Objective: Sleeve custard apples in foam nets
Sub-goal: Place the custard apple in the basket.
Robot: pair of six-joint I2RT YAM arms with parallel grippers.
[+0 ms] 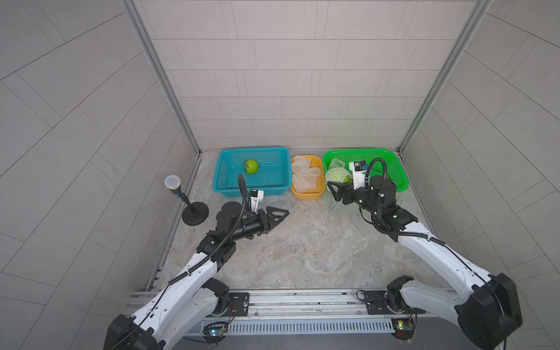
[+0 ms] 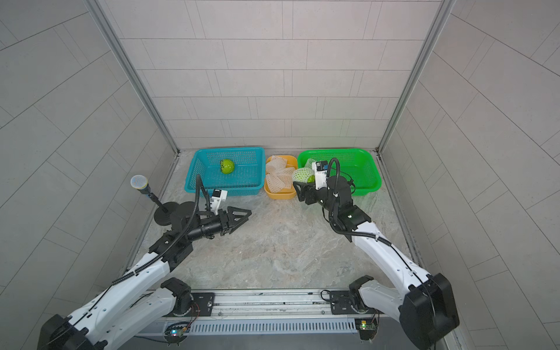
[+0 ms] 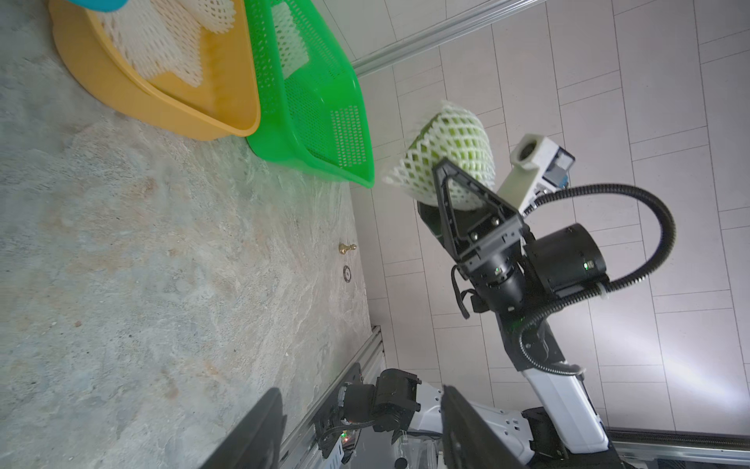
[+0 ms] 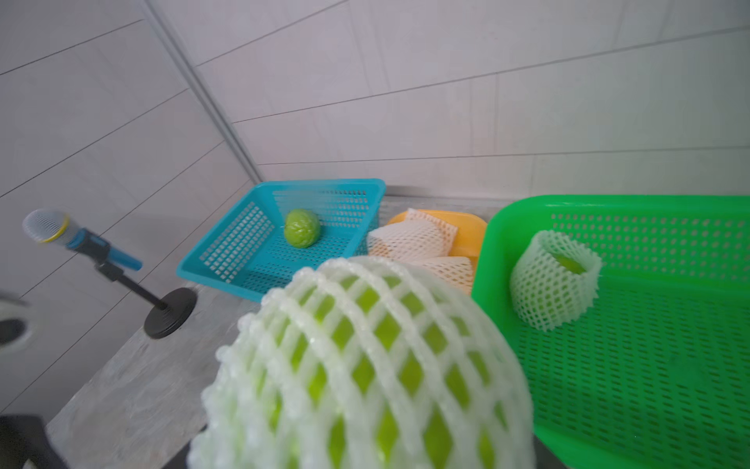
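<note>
My right gripper [image 1: 334,183] is shut on a custard apple sleeved in a white foam net [image 1: 337,175] [image 4: 365,365] and holds it in the air by the front left corner of the green basket [image 1: 395,169]. The left wrist view shows this netted fruit [image 3: 450,154] between the right fingers [image 3: 458,203]. A second netted custard apple [image 4: 554,280] lies in the green basket. One bare custard apple [image 1: 251,166] [image 2: 227,166] sits in the blue basket [image 1: 224,181]. Loose foam nets [image 1: 304,174] fill the yellow tub [image 1: 306,195]. My left gripper [image 1: 285,211] hovers open and empty over the table in front of the blue basket.
A microphone on a black round stand [image 1: 194,209] stands at the left table edge, close to my left arm. The three containers line the back wall. Metal frame posts mark the back corners, and a rail [image 1: 303,303] runs along the front.
</note>
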